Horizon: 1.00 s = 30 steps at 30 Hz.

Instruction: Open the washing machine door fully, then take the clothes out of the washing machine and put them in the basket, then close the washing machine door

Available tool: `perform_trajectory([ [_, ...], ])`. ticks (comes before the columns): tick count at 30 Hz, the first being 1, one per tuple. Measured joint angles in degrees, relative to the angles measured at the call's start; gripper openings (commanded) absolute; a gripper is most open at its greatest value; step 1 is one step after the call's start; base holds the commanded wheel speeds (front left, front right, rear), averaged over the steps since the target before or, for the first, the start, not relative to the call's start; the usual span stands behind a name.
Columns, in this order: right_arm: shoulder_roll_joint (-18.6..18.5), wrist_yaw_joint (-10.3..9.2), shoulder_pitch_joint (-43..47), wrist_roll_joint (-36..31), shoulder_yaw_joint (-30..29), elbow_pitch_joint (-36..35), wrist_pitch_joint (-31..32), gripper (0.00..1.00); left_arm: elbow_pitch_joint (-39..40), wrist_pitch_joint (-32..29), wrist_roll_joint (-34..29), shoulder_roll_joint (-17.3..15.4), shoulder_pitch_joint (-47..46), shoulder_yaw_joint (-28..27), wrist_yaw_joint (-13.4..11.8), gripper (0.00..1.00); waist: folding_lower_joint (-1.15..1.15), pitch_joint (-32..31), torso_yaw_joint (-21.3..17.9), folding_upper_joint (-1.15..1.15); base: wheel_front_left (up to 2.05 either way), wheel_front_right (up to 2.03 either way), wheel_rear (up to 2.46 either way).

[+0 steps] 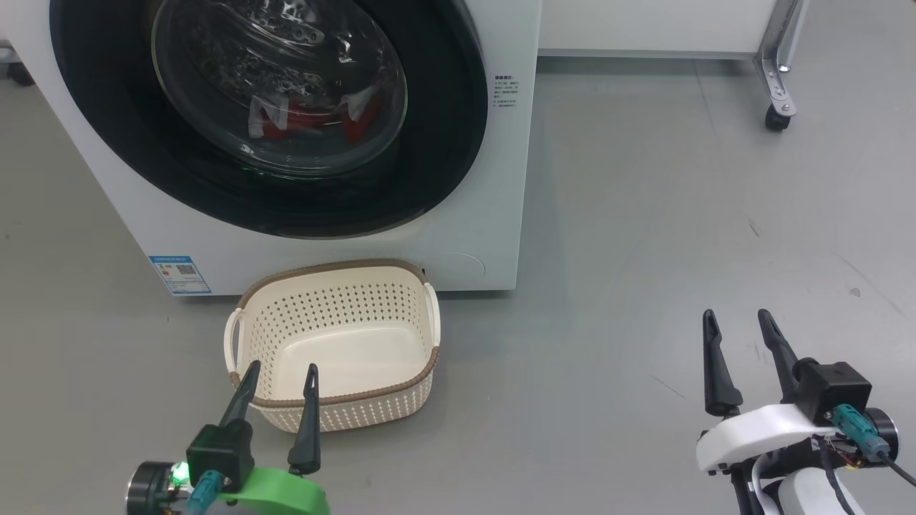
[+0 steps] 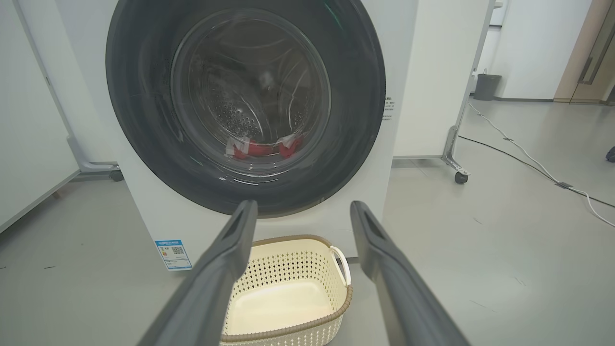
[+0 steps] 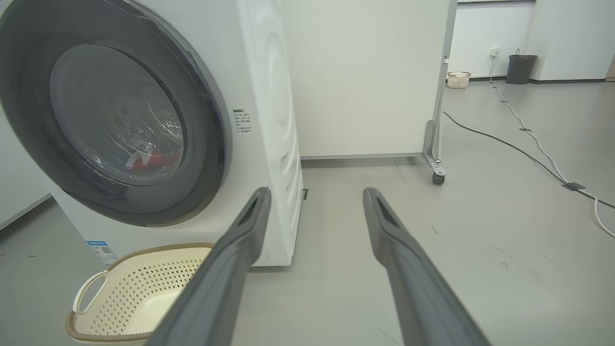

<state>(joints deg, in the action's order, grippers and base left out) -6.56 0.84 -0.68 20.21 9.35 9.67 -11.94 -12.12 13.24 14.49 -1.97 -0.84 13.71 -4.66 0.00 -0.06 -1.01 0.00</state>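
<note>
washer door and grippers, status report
Left gripper open, empty, near basket. Right gripper open, empty. Door shut, clothes inside. Basket empty, on floor below door.

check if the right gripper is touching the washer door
Apart. The head view shows the open right gripper low at the right, with a wide stretch of grey floor between it and the washer door.

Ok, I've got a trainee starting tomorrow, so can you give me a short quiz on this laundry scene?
1. True or false: the washing machine door is shut.
2. Fill in: the left pincer and the right pincer both stand ____, holding nothing.
3. Where are the clothes? A) in the left pincer B) inside the washing machine C) draped over the door
Key: 1 true; 2 open; 3 B.
</note>
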Motion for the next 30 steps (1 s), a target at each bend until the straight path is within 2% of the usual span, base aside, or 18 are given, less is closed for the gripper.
perform_trajectory([
  [11,-0.02,-0.54,-0.01,-4.72,2.03,1.60,-0.55,1.00,-3.39,1.14,-2.35,-0.19,0.07,1.36,-1.38,1.00,0.00,-0.15,-0.22,0.00,0.00,0.00,0.00],
  [17,0.21,-0.54,-0.02,-4.71,2.09,2.27,-0.49,1.00,-4.39,1.19,4.50,-0.20,0.06,1.41,-1.59,1.00,0.00,-0.23,-0.26,0.00,0.00,0.00,0.00],
  [30,0.54,-0.53,-0.45,-4.59,2.11,3.50,-0.49,1.00,-6.60,1.19,4.59,-0.20,-0.20,2.10,-1.69,1.00,0.00,-0.48,-0.20,0.00,0.00,0.00,0.00],
])
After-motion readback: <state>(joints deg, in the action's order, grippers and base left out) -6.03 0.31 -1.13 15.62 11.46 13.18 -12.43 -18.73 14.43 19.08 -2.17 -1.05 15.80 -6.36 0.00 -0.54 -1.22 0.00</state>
